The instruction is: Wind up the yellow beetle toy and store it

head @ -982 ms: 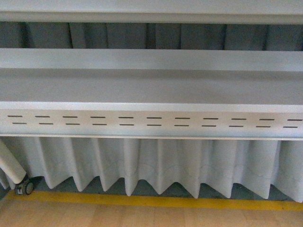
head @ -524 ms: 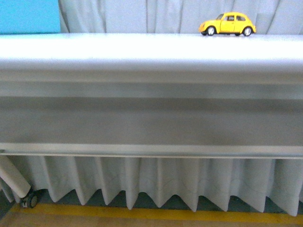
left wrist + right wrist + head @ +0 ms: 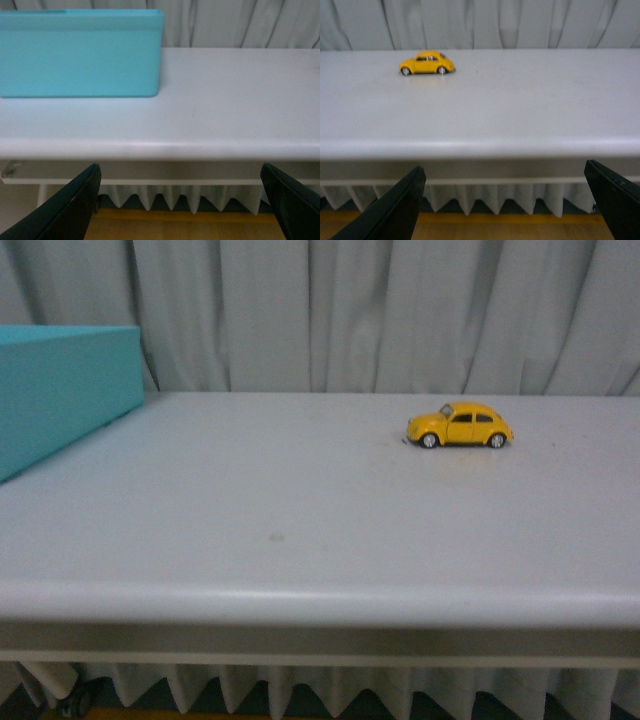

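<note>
The yellow beetle toy point(image 3: 459, 426) stands on its wheels on the white table point(image 3: 300, 540), right of centre and toward the back, side-on to me. The right wrist view also holds the toy point(image 3: 427, 63), far across the tabletop. My right gripper point(image 3: 502, 210) is open, its dark fingers point(image 3: 395, 210) wide apart below the table's front edge with nothing between them. My left gripper point(image 3: 180, 210) is open too, equally low in front of the table, its fingers point(image 3: 70, 207) apart and empty. Neither gripper shows in the front view.
A turquoise box point(image 3: 60, 390) sits at the table's back left; the left wrist view has this box point(image 3: 80, 52) at the upper left. Grey curtain point(image 3: 350, 310) hangs behind the table. A pleated white skirt point(image 3: 470, 200) hangs under the table edge, above a wooden floor with a yellow line.
The front view has risen from the shelves under the table to above the tabletop. The toy and the turquoise box now show from above table height.
</note>
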